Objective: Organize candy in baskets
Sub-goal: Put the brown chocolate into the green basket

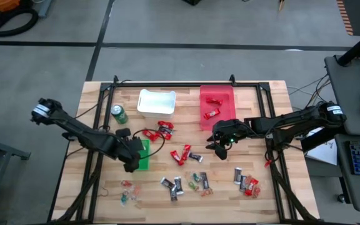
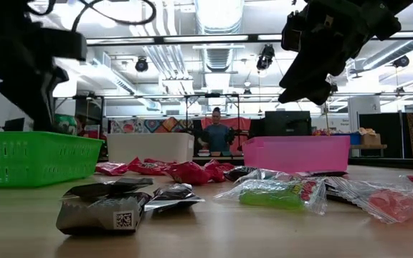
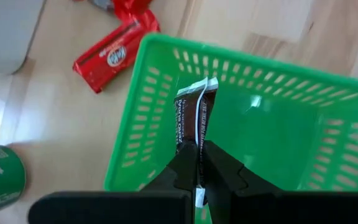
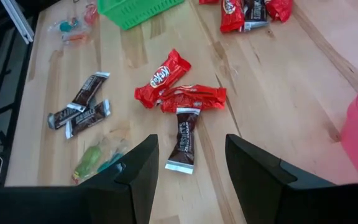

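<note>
Dark mini bar (image 3: pixel 194 121) pinched in left fingers (image 3: pixel 197 163) over green basket (image 3: pixel 303 118); release due next. Right fingers (image 4: pixel 190 163) partly open, empty, above tabletop (image 4: pixel 272 81) candy (image 4: pixel 180 92).

We see our left arm reaching in from the table's left edge toward the middle front, its left gripper (image 3: pixel 197 163) pointed downward with the fingers pinched together on a dark wrapped mini bar (image 3: pixel 191 118). Our right arm stretches in from the right edge toward the table's centre, its right gripper (image 4: pixel 190 163) raised off the surface, fingers partly open and holding nothing.
</note>
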